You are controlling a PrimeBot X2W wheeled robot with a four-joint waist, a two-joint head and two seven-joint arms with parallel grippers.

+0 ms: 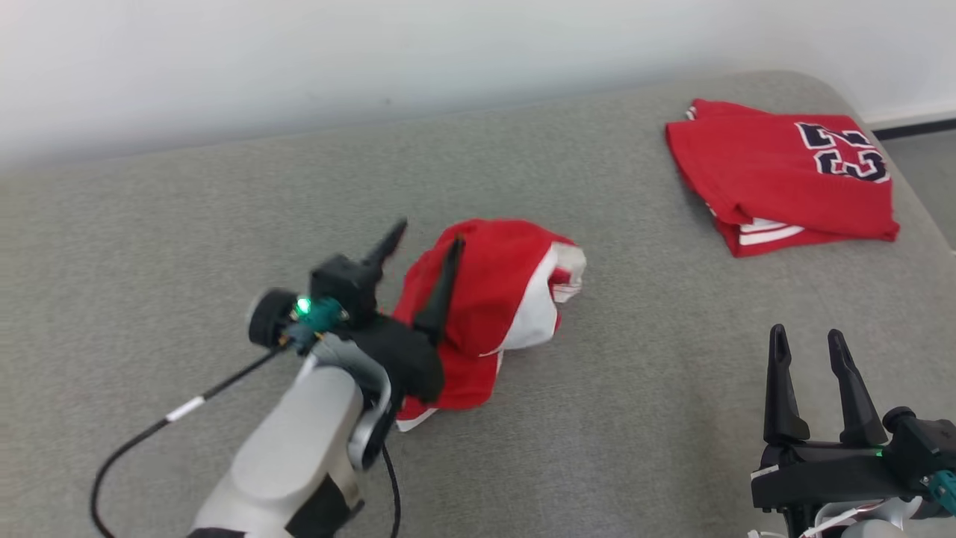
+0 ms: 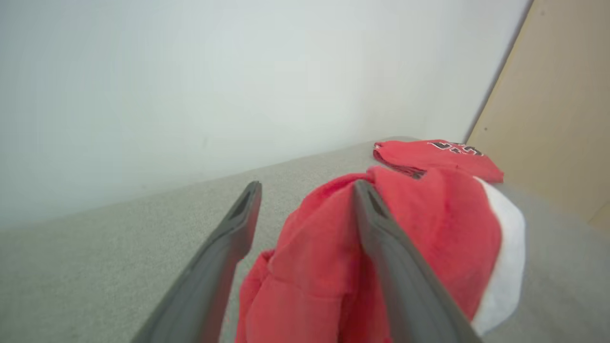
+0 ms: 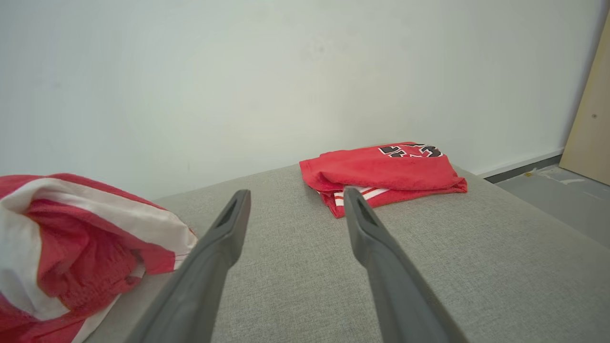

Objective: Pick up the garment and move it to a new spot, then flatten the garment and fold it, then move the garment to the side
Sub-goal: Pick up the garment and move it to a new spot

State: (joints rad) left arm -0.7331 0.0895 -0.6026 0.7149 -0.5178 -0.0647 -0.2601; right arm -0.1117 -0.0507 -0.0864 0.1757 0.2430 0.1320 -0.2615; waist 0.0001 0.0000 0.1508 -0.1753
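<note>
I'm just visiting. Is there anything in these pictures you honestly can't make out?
- Crumpled garment: in the head view, its own folds hide its shape and front, and the left end effector covers its left part.
- Folded jersey: in the left wrist view, it is blurred and partly behind the crumpled garment, so its number is unreadable there.
- Right end effector: in the head view, its arm is cut off by the bottom edge.

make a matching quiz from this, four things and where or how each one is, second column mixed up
1. crumpled red and white garment
2. folded red jersey with a dark number
3. left gripper
4. right gripper

a. lying flat, far right
b. open, at the crumpled heap
c. bunched up, centre
d. open, near right, touching nothing

Pairs: 1-c, 2-a, 3-b, 4-d
</note>
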